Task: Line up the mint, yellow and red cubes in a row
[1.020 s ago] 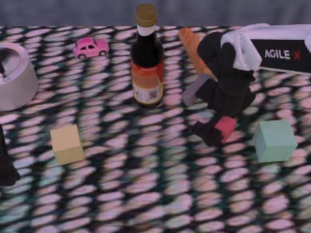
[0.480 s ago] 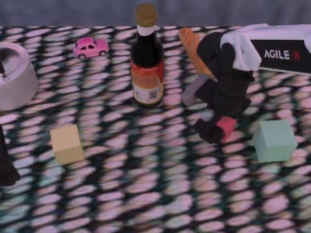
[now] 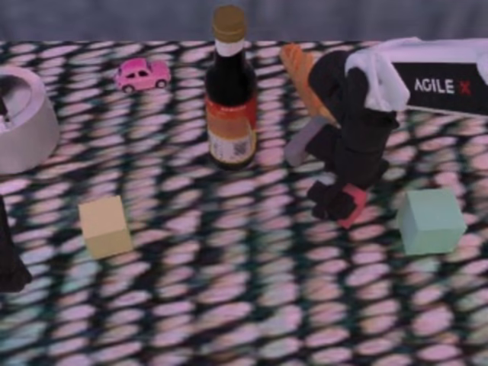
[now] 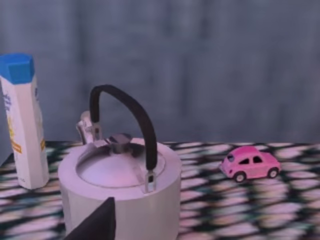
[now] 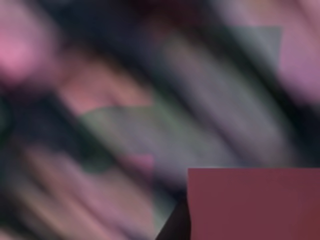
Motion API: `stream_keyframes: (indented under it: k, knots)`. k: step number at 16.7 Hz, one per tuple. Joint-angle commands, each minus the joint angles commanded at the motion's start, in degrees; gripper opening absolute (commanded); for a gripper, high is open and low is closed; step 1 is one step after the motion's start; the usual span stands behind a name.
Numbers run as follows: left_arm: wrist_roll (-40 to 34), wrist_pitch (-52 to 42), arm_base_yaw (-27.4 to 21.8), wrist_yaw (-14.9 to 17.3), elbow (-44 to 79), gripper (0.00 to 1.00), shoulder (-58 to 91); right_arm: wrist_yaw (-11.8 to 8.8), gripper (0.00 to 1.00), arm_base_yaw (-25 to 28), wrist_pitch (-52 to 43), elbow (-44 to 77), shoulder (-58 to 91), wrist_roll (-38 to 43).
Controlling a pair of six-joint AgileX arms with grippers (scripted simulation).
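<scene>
Your right gripper (image 3: 341,204) has its jaws closed on the red cube (image 3: 353,204) just left of the mint cube (image 3: 431,221) (yellow cube (image 3: 105,226) far left), and a shallow hold could let it slip.

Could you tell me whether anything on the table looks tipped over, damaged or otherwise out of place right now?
Nothing stands out. The sauce bottle stands upright, the kettle sits level with its lid on, and the yellow cube and mint cube rest flat. The right gripper is down at the red cube.
</scene>
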Motion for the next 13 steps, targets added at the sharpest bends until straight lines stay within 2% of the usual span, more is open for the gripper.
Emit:
stream_keyframes:
  k: [7, 13]
  knots:
    - [0.0, 0.0, 0.0, 0.0, 0.0, 1.00, 0.0, -0.7, 0.00, 0.1, -1.9, 1.1, -2.3, 0.4]
    - [0.0, 0.0, 0.0, 0.0, 0.0, 1.00, 0.0, -0.7, 0.00, 0.4, -12.9, 7.6, -6.3, 0.4]
